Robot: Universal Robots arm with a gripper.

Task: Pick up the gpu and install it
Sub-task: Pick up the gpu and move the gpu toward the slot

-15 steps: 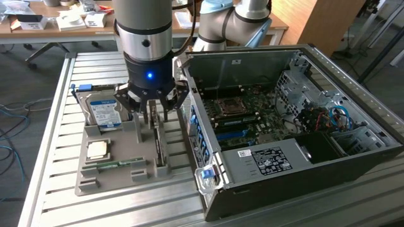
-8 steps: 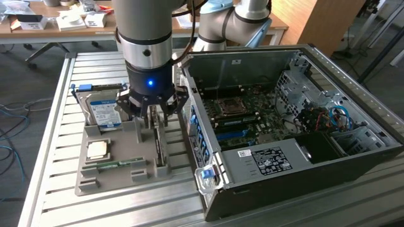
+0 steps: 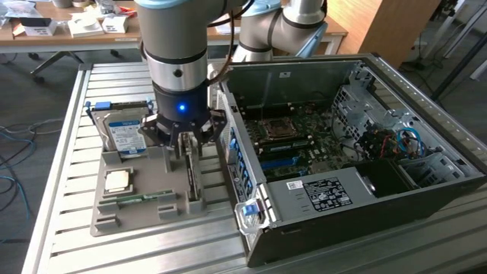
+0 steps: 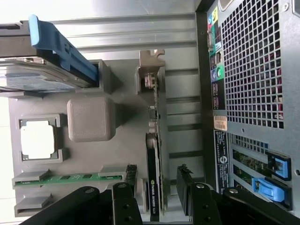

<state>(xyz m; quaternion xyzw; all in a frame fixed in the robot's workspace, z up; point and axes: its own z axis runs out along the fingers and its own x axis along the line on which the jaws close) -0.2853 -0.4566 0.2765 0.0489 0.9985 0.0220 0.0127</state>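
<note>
Fingers (image 4: 186, 187) stand spread, one on each side of the gpu (image 4: 157, 136); a gap shows between each black pad and the card, so nothing is pinched. In the exterior view they hang from the arm (image 3: 175, 51) low over the grey holder (image 3: 152, 216).

The gpu stands upright on one long edge in a slot of that holder, its thin upper edge turned toward the wrist camera. Its long axis runs along the holder's length, parallel to the rear panel of the computer case (image 3: 365, 220) just beside it. The bracket (image 4: 151, 63) end points toward the end of the holder where the hard drive (image 3: 125, 137) sits; the other end lies level with the memory stick (image 3: 141, 198), and it is there that the fingers straddle the card. Its flat faces look sideways, the cooler (image 4: 153, 185) face turned toward the memory stick and away from the case.

Seen edge-on, the card is a narrow green board strip with small silver parts along it; the cooler is a black block carrying a line of pale lettering; the bracket is pale metal.

The hard drive, blue-and-white labelled, leans in a blue carrier; a processor chip (image 3: 118, 181) lies flat in a square pocket; the memory stick stands on its long edge in its groove. The holder rests on a slatted metal counter (image 3: 68, 171); the case lies on its side with the cover off, its motherboard (image 3: 285, 134) exposed.
</note>
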